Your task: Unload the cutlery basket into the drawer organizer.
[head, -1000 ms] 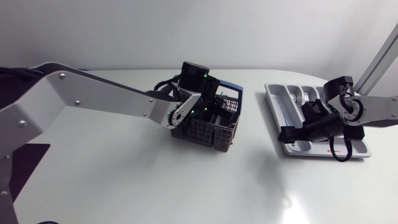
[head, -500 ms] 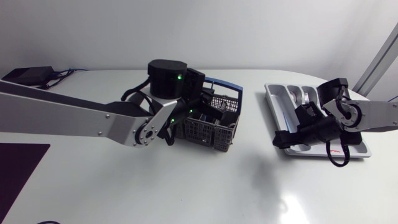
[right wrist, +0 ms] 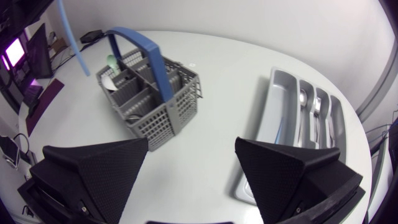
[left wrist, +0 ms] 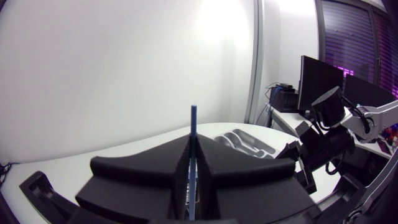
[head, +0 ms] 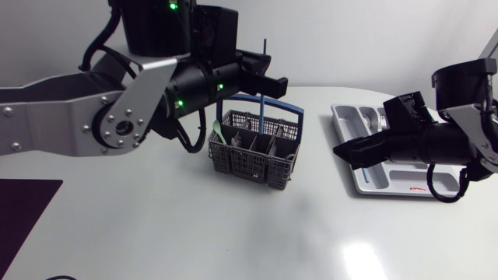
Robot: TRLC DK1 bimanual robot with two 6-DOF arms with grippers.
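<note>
Left gripper: raised high above the table, over the basket. Its two fingers are pressed together on the blue utensil from both sides.
Blue utensil: thin and straight, held about upright. One end sticks up past the fingers. The other end hangs down in front of the basket's handle in the head view. Whether that end touches anything cannot be told, nor can what kind of cutlery it is.
Basket: grey mesh with several compartments, standing on the table near its middle, well apart from the organizer.
Handle: blue, arched upright over the basket.
Green piece: pokes out of a compartment on the basket's side away from the organizer. More cutlery sits in the other compartments, too dark to sort out.
Organizer: light grey tray with long compartments side by side, flat on the table at the robot's right.
Spoons: silver, lying in the organizer's middle compartments, bowls toward the far end.
Right gripper: held above the table by the organizer's edge nearest the basket, pointing toward the basket. Its fingers are spread wide with nothing between them.
</note>
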